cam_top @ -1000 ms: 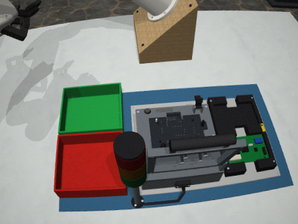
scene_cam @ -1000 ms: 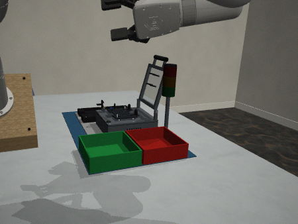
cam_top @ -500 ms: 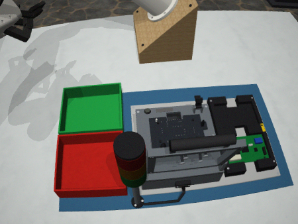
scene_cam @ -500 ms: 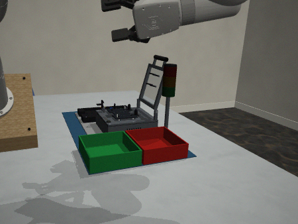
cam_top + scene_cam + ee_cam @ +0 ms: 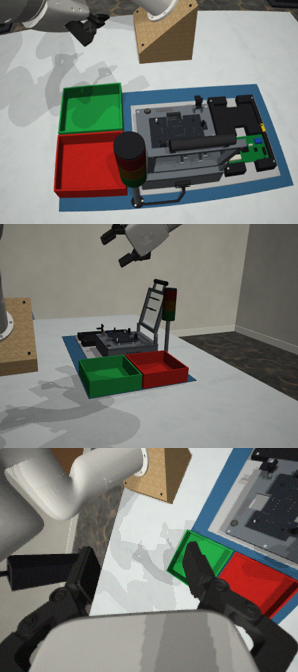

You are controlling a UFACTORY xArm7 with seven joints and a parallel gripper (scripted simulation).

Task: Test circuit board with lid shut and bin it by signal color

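The green circuit board (image 5: pixel 253 149) lies in the near pocket of the black tray (image 5: pixel 242 129), partly hidden behind the tester's lid frame. The tester (image 5: pixel 180 142) stands with its lid raised, the handle bar (image 5: pixel 202 142) up, and its dark plate (image 5: pixel 179 127) bare. The latch hook (image 5: pixel 198 103) stands on the far edge. The signal tower (image 5: pixel 129 159) shows no bright light. My gripper (image 5: pixel 119 247) is open and empty, high above the table, up and to the left of the green bin (image 5: pixel 91 107). The wrist view shows its fingers over the white table and the green bin.
The red bin (image 5: pixel 87 164) stands next to the green one on the blue mat (image 5: pixel 265 172). The arm's wooden base block (image 5: pixel 167 31) stands at the back. A cable runs from the tower's foot (image 5: pixel 137 201) to the tester's front.
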